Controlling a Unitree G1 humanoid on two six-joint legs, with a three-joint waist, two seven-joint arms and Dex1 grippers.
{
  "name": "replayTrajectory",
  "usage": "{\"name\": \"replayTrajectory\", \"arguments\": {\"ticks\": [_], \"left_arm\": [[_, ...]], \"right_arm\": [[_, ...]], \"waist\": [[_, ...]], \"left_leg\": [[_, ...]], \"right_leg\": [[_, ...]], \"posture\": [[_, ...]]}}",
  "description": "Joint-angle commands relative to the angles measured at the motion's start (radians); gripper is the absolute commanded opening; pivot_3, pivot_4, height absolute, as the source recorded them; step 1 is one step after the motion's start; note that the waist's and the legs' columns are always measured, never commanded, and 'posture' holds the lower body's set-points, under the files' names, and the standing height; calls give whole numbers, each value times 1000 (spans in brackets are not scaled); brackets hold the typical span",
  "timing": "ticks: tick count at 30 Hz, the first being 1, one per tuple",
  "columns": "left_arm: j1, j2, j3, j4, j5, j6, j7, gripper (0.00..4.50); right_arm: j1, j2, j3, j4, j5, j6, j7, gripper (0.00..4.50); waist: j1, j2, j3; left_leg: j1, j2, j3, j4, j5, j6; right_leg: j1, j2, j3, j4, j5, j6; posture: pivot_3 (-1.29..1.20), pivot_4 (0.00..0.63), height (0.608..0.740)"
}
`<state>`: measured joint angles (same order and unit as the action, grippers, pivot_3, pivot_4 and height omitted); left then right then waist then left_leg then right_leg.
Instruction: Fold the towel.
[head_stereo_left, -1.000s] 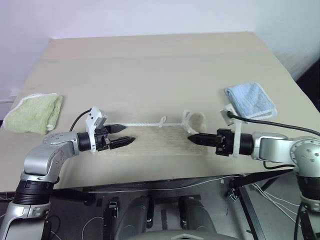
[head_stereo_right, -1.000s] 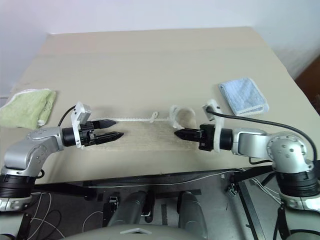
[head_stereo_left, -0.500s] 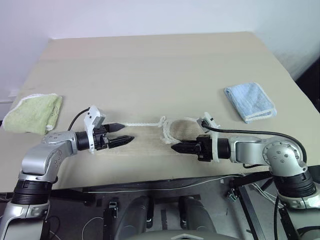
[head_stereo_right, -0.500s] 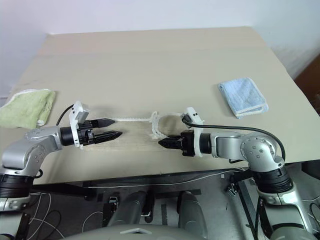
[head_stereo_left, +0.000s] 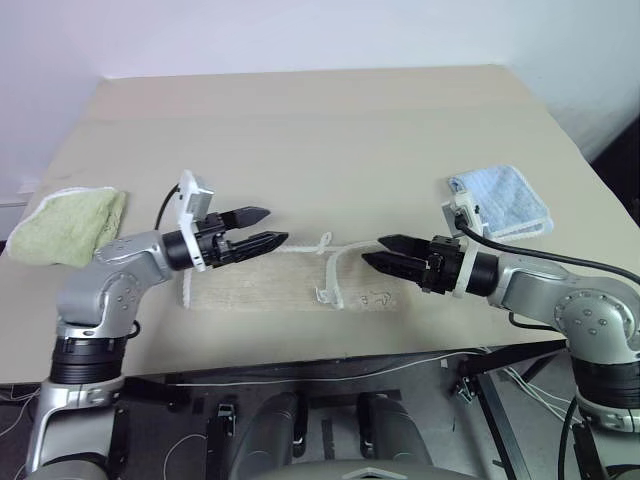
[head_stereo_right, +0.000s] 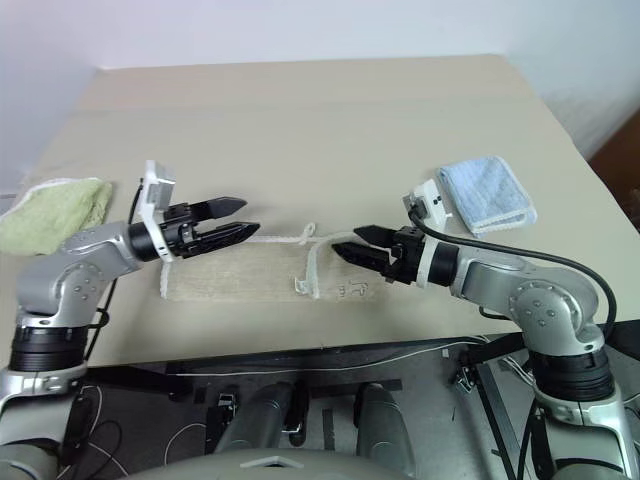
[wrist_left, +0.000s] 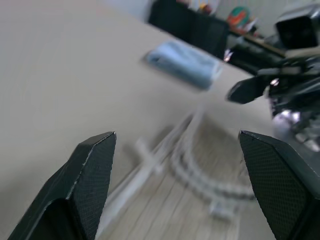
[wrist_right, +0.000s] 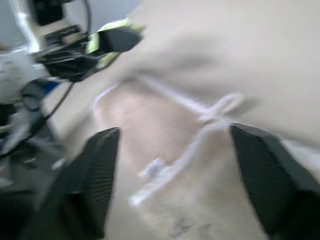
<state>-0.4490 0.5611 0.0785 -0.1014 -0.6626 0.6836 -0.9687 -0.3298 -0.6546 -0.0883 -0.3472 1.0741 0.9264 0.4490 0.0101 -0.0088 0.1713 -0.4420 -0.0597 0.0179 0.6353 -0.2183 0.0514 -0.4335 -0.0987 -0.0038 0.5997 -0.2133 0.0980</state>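
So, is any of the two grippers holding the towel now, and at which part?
Nothing is held. The left gripper and the right gripper both have their fingers apart, above the beige towel, which lies on the table.

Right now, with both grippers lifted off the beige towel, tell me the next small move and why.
Probably move the left gripper right and lower it to the folded-over right part of the beige woven towel with the white fringe. The towel lies flat on the tan table with its right part already laid over. Both the left and right gripper hover open, holding nothing, so another fold needs a fresh grasp.
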Motion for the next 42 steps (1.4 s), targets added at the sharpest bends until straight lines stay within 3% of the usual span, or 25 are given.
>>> {"name": "replayTrajectory", "arguments": {"ticks": [1, 7, 9, 16, 26, 34, 42], "left_arm": [[-25, -57, -85, -4, 50, -80, -22, 2832], [-101, -168, -169, 48, 79, -99, -22, 698], [-127, -204, -196, 71, 97, -113, -18, 28], [-144, -230, -297, 62, 147, -129, -68, 28], [-91, -266, -469, 184, 356, -289, -81, 28], [-54, -283, -453, 272, 392, -313, -71, 28], [-43, -313, -354, 223, 303, -284, -67, 28]], "right_arm": [[5, 50, 18, 26, -120, -114, 29, 2161], [9, 154, 63, 82, -278, -259, 65, 30], [15, 172, 77, 91, -308, -279, 86, 0], [28, 235, 125, 163, -448, -340, 73, 0], [10, 363, 83, 330, -554, -410, -6, 0], [19, 408, 76, 348, -578, -449, 9, 0], [4, 426, 77, 404, -634, -518, 33, 0]], "waist": [[-1, 0, 0], [1, 0, 0], [1, 0, 0], [-1, 0, 0], [-1, 0, 0], [-5, 0, 0], [-9, 0, 0]], "left_leg": [[0, 0, 1, 0, 0, 0], [0, 0, 1, 4, 0, 0], [0, 0, 1, 6, 0, 1], [-1, 0, 2, 11, -2, 1], [1, 0, 2, 12, -2, 0], [1, 0, 2, 13, -3, 0], [1, 0, 2, 13, -3, -1]], "right_leg": [[0, 0, 1, 0, 1, 1], [0, 1, 1, 3, 1, 2], [0, 1, 1, 4, 1, 2], [0, 0, 2, 8, 1, 2], [-1, 1, 3, 13, -1, -1], [-2, 1, 3, 14, -1, -1], [-2, 1, 3, 14, 0, -1]], "posture": [[0, 150, 740], [0, 150, 740], [0, 150, 740], [0, 150, 740], [0, 150, 740], [0, 150, 740], [0, 150, 740]]}}
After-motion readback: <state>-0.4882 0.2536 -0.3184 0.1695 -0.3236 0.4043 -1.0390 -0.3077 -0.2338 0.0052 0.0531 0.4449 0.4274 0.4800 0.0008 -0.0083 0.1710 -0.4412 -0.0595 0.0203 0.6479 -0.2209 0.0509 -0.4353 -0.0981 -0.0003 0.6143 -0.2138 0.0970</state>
